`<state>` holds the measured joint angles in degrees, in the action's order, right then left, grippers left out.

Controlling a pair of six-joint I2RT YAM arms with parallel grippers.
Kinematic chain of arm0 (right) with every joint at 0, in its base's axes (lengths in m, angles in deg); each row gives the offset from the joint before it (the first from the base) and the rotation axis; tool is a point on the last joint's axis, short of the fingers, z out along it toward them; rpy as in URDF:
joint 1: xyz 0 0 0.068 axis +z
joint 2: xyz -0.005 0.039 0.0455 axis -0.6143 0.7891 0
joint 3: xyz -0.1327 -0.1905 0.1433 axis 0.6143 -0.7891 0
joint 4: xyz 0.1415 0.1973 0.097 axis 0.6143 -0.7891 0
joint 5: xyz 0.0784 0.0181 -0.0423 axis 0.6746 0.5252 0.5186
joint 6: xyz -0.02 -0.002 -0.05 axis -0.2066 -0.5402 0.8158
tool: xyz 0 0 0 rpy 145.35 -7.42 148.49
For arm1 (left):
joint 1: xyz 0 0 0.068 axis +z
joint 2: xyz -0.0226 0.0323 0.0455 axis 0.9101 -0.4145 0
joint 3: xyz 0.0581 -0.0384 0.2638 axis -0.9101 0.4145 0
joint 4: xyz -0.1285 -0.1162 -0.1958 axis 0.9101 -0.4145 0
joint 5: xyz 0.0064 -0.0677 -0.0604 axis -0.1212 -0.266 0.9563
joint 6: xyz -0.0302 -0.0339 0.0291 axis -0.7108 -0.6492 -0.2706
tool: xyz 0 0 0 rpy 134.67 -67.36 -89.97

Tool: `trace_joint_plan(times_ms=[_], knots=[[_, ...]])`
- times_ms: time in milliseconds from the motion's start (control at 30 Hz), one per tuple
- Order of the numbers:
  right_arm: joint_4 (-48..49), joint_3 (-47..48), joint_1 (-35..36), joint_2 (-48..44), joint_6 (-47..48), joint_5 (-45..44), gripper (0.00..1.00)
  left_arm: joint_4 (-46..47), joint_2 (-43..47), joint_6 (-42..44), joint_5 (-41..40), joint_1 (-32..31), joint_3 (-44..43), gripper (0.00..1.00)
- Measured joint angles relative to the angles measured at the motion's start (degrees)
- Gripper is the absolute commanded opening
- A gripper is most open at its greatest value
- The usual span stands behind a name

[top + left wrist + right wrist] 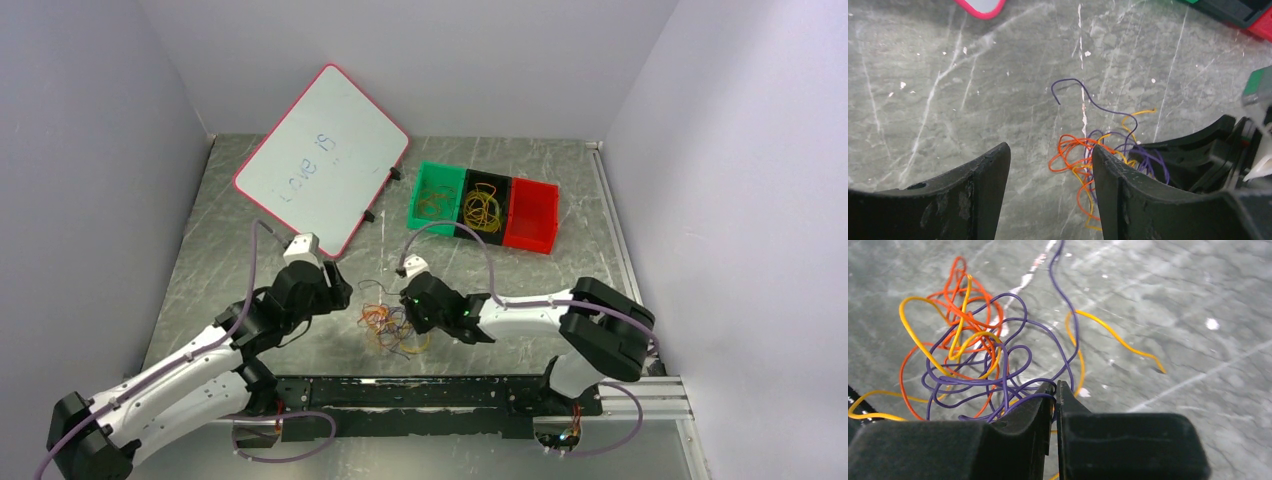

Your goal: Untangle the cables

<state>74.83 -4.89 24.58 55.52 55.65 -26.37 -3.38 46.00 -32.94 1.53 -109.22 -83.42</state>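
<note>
**CABLE TANGLE: MID-BENCH, RIGHT ARM ENGAGED**

Tangle of thin orange, yellow and purple cables: lower centre of the top view, on the scuffed grey bench.
Right arm's fingers: pinched nearly together on a purple strand; the bulk lies ahead, upper left in its wrist view.
Left arm's fingers: wide, empty, tangle just ahead.
Upper right: green plastic bin and black plastic bin hold cables; red plastic bin appears empty.

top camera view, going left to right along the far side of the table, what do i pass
whiteboard → green bin → black bin → red bin
</note>
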Motion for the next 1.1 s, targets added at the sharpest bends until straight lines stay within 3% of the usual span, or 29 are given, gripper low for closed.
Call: trace_joint_plan(times_ms=[267, 600, 867, 1100], knots=[[0.26, -4.85, -5.66, -4.92, -1.33, -0.15, 0.11, 5.97, -3.72, 1.09, 5.62, 0.28, 2.14, 0.65], [2.38, -7.34, -12.55, -6.54, 1.05, 9.29, 0.11, 17.73, -11.65, 5.77, 15.37, 0.5, 6.1, 0.59], [2.4, -7.43, -14.21, -6.51, 3.58, 14.29, 0.1, 24.28, -21.53, 9.4, 16.46, 0.61, 5.95, 0.54], [2.36, -7.74, -14.38, -6.51, 4.44, 16.15, 0.1, 26.01, -28.46, 16.57, 17.25, 1.68, 0.7, 0.51]])
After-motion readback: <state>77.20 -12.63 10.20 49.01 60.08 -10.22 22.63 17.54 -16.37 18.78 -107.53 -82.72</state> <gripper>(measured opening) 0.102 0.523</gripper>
